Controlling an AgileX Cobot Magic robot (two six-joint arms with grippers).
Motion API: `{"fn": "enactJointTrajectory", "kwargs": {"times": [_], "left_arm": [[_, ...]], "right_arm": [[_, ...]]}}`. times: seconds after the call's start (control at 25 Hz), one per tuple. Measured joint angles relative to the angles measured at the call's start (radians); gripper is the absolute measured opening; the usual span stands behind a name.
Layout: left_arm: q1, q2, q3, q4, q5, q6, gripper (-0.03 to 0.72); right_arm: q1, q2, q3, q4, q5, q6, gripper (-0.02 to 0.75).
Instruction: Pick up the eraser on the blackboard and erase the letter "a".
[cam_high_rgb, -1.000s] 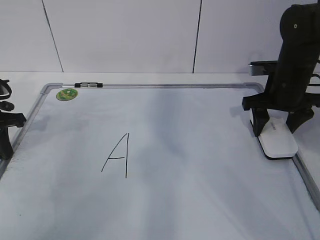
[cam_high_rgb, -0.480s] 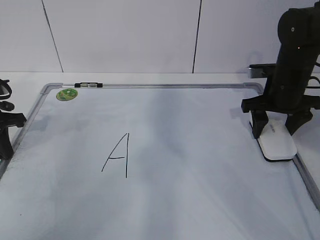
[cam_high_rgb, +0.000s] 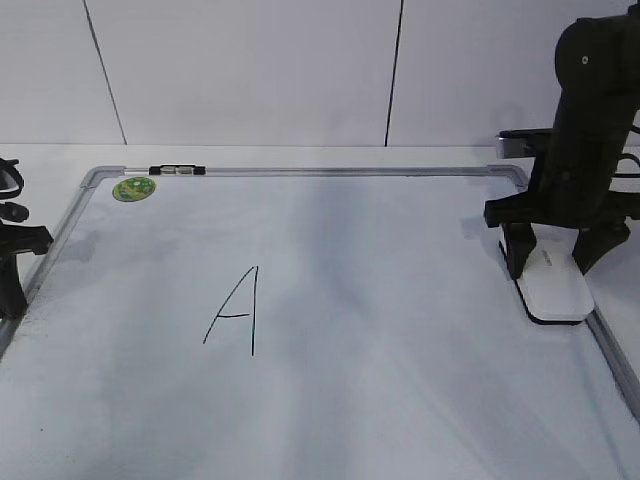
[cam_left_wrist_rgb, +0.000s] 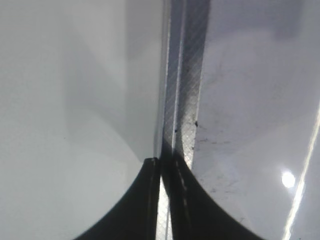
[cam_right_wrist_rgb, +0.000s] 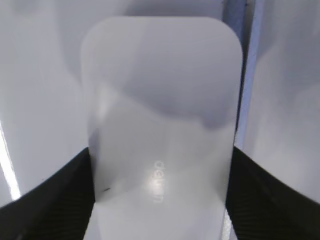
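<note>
The white eraser (cam_high_rgb: 555, 285) lies at the right edge of the blackboard (cam_high_rgb: 400, 330), next to its frame. My right gripper (cam_high_rgb: 552, 262) straddles it from above, one finger against each long side. In the right wrist view the eraser (cam_right_wrist_rgb: 160, 125) fills the gap between both fingers of the right gripper (cam_right_wrist_rgb: 160, 200), with grey lettering on top. The lowercase letter "a" shows nowhere on the board. Only the tall capital "A" (cam_high_rgb: 235, 312) is there. My left gripper (cam_left_wrist_rgb: 162, 172) is shut and empty over the board's left frame rail (cam_left_wrist_rgb: 182, 100).
A round green sticker (cam_high_rgb: 133, 188) sits at the board's far left corner, beside a small black and silver clip (cam_high_rgb: 177, 170) on the top frame. The left arm (cam_high_rgb: 12, 250) rests at the board's left edge. A white wall stands behind the table.
The right arm with the eraser has shifted very slightly; the eraser has settled a little nearer and leftward. The left arm has not moved.
</note>
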Motion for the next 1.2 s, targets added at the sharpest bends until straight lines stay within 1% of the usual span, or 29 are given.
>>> {"fn": "enactJointTrajectory", "kwargs": {"times": [0.12,0.4,0.8,1.2], "left_arm": [[0.000,0.000,0.000,0.000,0.000,0.000,0.015],[0.000,0.000,0.000,0.000,0.000,0.000,0.015],[0.000,0.000,0.000,0.000,0.000,0.000,0.015],[0.000,0.000,0.000,-0.006,-0.004,0.002,0.015]], "right_arm": [[0.000,0.001,0.000,-0.003,0.006,0.000,0.613],[0.000,0.001,0.000,-0.003,0.030,0.000,0.616],[0.000,0.005,-0.139,-0.001,0.045,0.004,0.615],[0.000,-0.078,-0.145,0.003,0.054,0.006,0.612]]}}
